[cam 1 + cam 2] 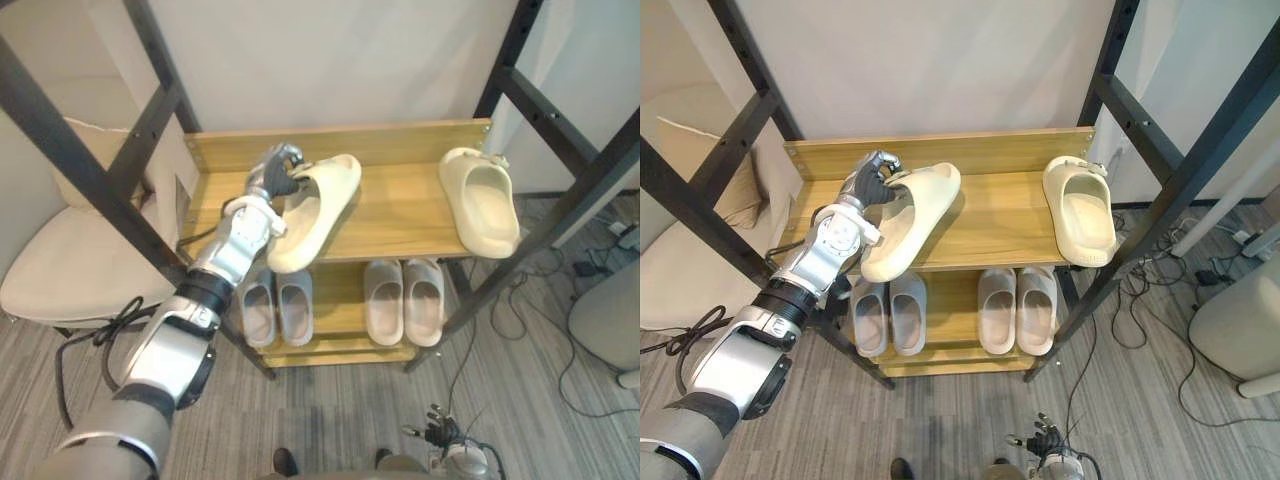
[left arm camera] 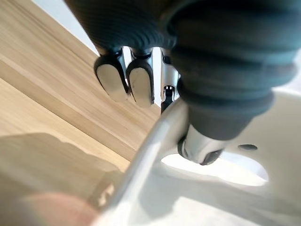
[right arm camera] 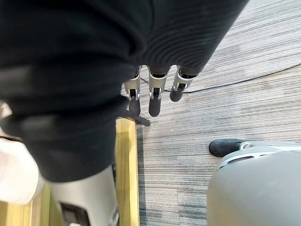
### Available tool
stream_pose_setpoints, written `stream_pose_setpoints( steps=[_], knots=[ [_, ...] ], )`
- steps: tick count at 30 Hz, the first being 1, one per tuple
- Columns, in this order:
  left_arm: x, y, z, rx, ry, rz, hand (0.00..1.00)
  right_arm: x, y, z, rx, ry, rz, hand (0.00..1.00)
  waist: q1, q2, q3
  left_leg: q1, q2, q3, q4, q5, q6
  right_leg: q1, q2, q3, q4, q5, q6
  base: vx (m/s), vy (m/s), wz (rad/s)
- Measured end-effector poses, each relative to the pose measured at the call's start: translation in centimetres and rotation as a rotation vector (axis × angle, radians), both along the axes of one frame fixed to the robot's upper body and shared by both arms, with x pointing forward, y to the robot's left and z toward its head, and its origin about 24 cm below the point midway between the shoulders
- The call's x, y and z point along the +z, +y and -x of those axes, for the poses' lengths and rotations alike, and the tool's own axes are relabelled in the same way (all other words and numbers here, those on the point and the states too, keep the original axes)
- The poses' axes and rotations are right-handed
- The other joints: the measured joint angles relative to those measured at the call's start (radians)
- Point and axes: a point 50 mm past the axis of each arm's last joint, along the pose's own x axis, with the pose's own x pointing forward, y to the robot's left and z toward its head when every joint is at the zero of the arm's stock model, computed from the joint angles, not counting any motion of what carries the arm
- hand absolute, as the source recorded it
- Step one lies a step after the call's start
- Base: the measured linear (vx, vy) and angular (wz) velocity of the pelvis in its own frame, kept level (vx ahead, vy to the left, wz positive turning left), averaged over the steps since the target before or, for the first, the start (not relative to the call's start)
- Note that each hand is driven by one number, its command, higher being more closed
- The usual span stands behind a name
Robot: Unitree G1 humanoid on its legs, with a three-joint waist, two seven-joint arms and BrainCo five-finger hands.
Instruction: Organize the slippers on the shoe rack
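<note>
Cream slipper (image 1: 318, 215): one item, on the top board of the shoe rack (image 1: 400, 220), caught at its banded far end by the left hand (image 1: 272, 178). Its long axis lies slantwise. From the hand it runs back toward the robot, and the free end pokes past the board's front edge, just beside the wrist. From where I stand I cannot tell whether the sole rests on the wood or is raised a little.

Second cream slipper (image 1: 483, 200): the match, on the same board, well apart to the hand's right. Its long axis is nearly front to back, with the near end also over the edge. The two lie at different angles. My reading is that the coming move must let go of the held one about where it is. The left hand is much the nearer.

Left hand, state: closed on the band, fingers (image 2: 139, 84) curled over its outside, thumb (image 2: 200, 150) tucked into the foot opening.

Left grey pair (image 1: 278, 308): lower board, directly below the hand, set straight.

Right grey pair (image 1: 405, 300): lower board, below and to the hand's right.

Right hand (image 3: 154, 101): hanging low near the floor, well apart from the rack, fingers straight, holding nothing.
</note>
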Motion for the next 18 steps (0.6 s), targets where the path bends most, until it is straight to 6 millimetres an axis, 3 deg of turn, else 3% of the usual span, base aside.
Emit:
stream_pose_setpoints(
  steps=[7, 15, 16, 18],
  knots=[
    [1.4, -0.6, -0.4, 0.020, -0.032, 0.054, 1.00, 0.1, -0.7, 0.1, -0.048, -0.004, 0.019, 0.00, -0.009, 0.025, 0.019, -0.016, 0.004, 0.018, 0.000, 0.000, 0.000, -0.026, 0.004, 0.020, -0.003, 0.006, -0.003, -0.01, -0.008, -0.08],
    [2.2, -0.8, -0.6, 0.031, -0.054, 0.069, 1.00, 0.1, -0.8, 0.3, -0.065, -0.003, 0.020, 0.00, -0.015, 0.032, 0.026, -0.016, 0.012, 0.046, 0.000, -0.009, -0.012, -0.039, 0.012, 0.049, -0.019, 0.018, -0.006, -0.01, -0.010, -0.12],
    [2.3, -1.1, -0.6, 0.025, -0.056, 0.073, 0.00, 0.1, -0.8, 0.3, -0.071, -0.004, 0.018, 0.00, -0.016, 0.034, 0.028, -0.016, 0.012, 0.046, 0.000, -0.009, -0.012, -0.039, 0.012, 0.049, -0.019, 0.018, -0.006, 0.00, 0.000, 0.00],
    [2.3, -1.7, -0.6, 0.013, -0.057, 0.082, 0.00, 0.1, -0.8, 0.3, -0.074, -0.005, 0.018, 0.00, -0.018, 0.036, 0.029, -0.016, 0.013, 0.046, 0.000, -0.009, -0.012, -0.039, 0.012, 0.049, -0.019, 0.018, -0.006, 0.00, 0.000, 0.00]
  ],
)
